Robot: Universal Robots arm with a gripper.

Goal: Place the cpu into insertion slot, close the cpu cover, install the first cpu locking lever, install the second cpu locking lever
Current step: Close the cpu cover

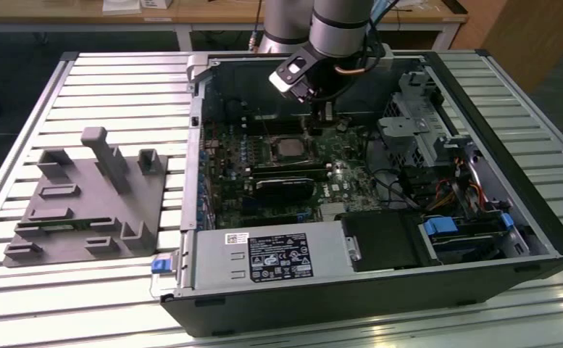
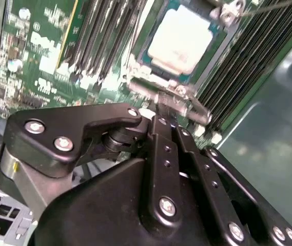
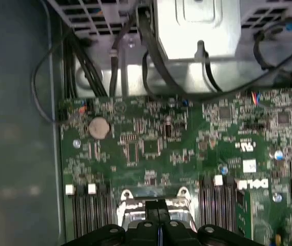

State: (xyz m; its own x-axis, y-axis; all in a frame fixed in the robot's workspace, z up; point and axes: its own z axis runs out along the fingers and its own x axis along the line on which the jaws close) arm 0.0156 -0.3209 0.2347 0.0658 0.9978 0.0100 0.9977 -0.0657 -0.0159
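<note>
Gripper point(image 2: 167, 121) is hovering with its fingers clenched together at the edge of the open cpu cover point(image 2: 188, 105), while the cpu point(image 2: 181, 40) is lying uncovered in the insertion slot point(image 2: 162, 68).

Metal, plastic and lacquered board inside a dark metal computer case point(image 1: 359, 308).
The cpu point(image 2: 179, 43) has a pale, matt metal face; the cpu cover point(image 2: 171, 97) is bright silvery metal. The gripper point(image 2: 166, 123) is matt black with shiny screws. The circuit board point(image 3: 135, 148) is glossy green. The slatted table point(image 1: 117, 80) looks like brushed aluminium, the grey fixture point(image 1: 88, 203) like matt plastic.
</note>
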